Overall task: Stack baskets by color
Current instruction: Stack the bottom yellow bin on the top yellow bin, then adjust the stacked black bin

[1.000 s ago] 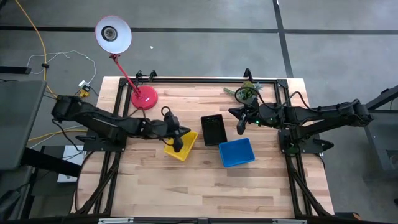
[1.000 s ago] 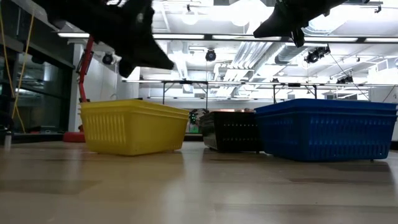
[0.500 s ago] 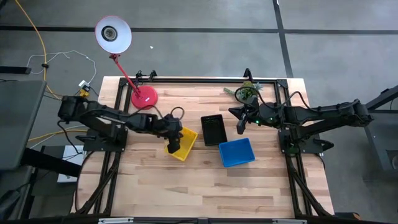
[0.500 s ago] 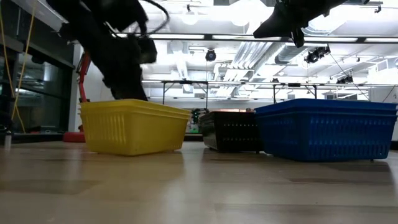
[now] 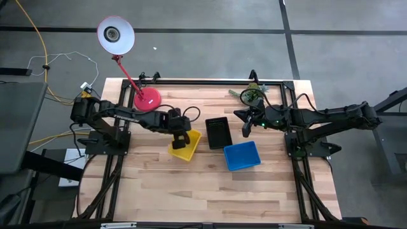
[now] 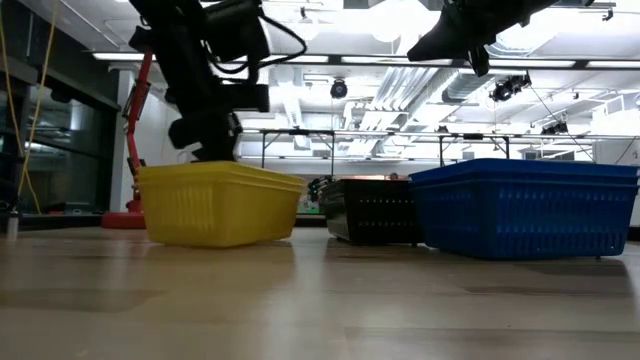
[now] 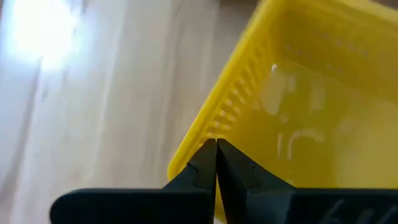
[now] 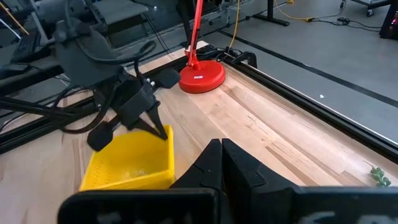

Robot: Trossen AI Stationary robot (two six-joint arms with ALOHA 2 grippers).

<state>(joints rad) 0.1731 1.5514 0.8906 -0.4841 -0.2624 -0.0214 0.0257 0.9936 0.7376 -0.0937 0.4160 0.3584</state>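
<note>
A yellow basket [image 5: 189, 150] stands on the table left of centre, a black basket [image 5: 218, 131] to its right, and a blue basket [image 5: 241, 155] right of that and nearer. All three rest on their bottoms. My left gripper [image 7: 216, 142] is shut and points steeply down at the yellow basket's far-left corner. My right gripper [image 5: 245, 131] is shut on nothing. It hangs high above the table just right of the black basket. My left gripper sets its shut fingertips [image 8: 164, 131] on the yellow basket's rim, at the far-left corner [image 7: 198, 138]. The fingers come from above, slanting in from the table's left. The basket stays on the table with nothing pinched between the fingers.
A red lamp's round base [image 5: 147, 100] stands at the far left, its stem leaning out past the far edge. A small green thing [image 5: 251, 95] lies at the far right. Bare wood [image 5: 203, 191] spans the near half of the table.
My left gripper has tipped from nearly level to steeply down, rolled, and sunk onto the yellow basket's far-left corner. The yellow basket has shifted a little on the table. My right arm has kept still.
</note>
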